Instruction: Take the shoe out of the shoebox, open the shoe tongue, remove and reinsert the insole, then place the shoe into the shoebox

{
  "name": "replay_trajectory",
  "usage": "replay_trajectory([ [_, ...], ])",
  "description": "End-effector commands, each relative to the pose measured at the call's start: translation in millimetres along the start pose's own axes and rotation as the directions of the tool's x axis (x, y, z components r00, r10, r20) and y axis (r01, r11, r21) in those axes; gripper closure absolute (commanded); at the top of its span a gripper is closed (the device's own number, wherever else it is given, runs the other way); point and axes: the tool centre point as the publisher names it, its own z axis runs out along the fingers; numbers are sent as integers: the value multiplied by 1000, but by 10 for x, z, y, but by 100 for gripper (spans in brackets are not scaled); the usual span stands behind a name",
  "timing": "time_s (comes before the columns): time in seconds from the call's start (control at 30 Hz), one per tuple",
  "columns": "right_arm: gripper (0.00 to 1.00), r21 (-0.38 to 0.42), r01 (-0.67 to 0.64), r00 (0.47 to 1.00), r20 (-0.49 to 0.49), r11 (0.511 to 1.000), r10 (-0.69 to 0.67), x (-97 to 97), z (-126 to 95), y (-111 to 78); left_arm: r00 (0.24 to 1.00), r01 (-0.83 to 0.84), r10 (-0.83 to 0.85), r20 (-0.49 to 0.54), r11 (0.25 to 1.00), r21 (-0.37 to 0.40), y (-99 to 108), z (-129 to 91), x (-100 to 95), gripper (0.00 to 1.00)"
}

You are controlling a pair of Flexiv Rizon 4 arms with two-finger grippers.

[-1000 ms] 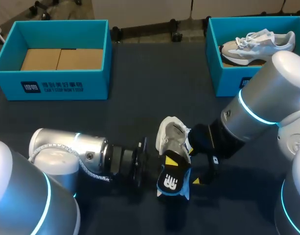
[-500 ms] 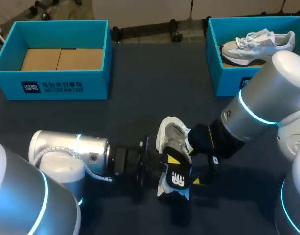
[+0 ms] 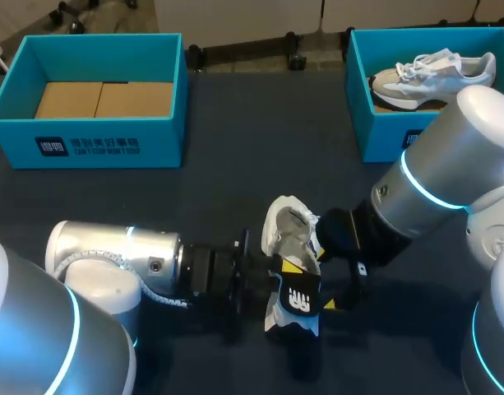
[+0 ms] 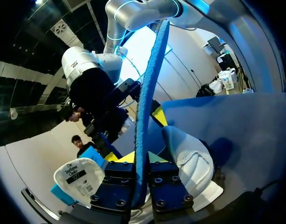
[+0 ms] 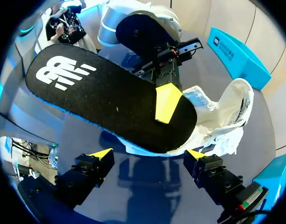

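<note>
the dark table [image 3: 235,173] has two blue boxes at the far side. the left shoebox [image 3: 95,144] holds only cardboard, and the right shoebox [image 3: 381,136] has a second sneaker [image 3: 432,72] sitting in it. the shoe [image 3: 286,234] being worked on, a white one, is out on the table near the front middle, between the two arms, well apart from both boxes.

the insole [image 5: 105,98] is out of it, black on top with a blue edge. the left gripper [image 4: 139,157] is pinched down on it, one yellow tip on each face, holding it just beside the shoe's opening. the right gripper [image 5: 149,156] is spread wide with nothing in it, hovering right by the shoe and insole.

so i'd say we're past halfway: shoe is out, the tongue looks pulled open, insole removed. what's left is sliding the insole back in and putting the shoe into a box, probably the left one.
</note>
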Motion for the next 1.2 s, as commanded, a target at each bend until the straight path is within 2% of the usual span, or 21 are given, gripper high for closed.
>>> replay_trajectory([
  [0.03, 0, 2, -1, 1000, 2, 1000, 1, 8, 10, 6, 1000, -4, 4, 4, 1000, -7, -99, -64, 24, 87],
  [0.27, 0, 2, -1, 1000, 2, 1000, 1, 8, 10, 6, 1000, -5, 5, 2, 1000, -4, -222, -64, 2, 85],
  [0.63, 0, 2, -1, 1000, 2, 1000, 1, 8, 10, 6, 999, -8, 6, -35, 998, -57, -339, 26, 11, 83],
  [0.73, 0, 2, -1, 1000, 2, 1000, 1, 8, 10, 6, 999, -6, 3, -43, 997, -74, -319, 76, 22, 85],
  [0.77, 0, 2, -1, 1000, 2, 1000, 1, 8, 10, 6, 999, -8, 5, -44, 997, -78, -312, 92, 28, 88],
  [0.8, 0, 2, -1, 1000, 2, 1000, 1, 8, 10, 6, 999, -8, 4, -45, 997, -79, -307, 101, 29, 97],
  [0.83, 0, 2, -1, 1000, 2, 1000, 1, 8, 10, 6, 999, -12, 8, -46, 996, -85, -303, 107, 27, 100],
  [1.2, 0, 2, -1, 1000, 2, 1000, 1, 8, 10, 6, 998, -60, 57, -27, 994, -88, -193, 72, 82, 100],
])
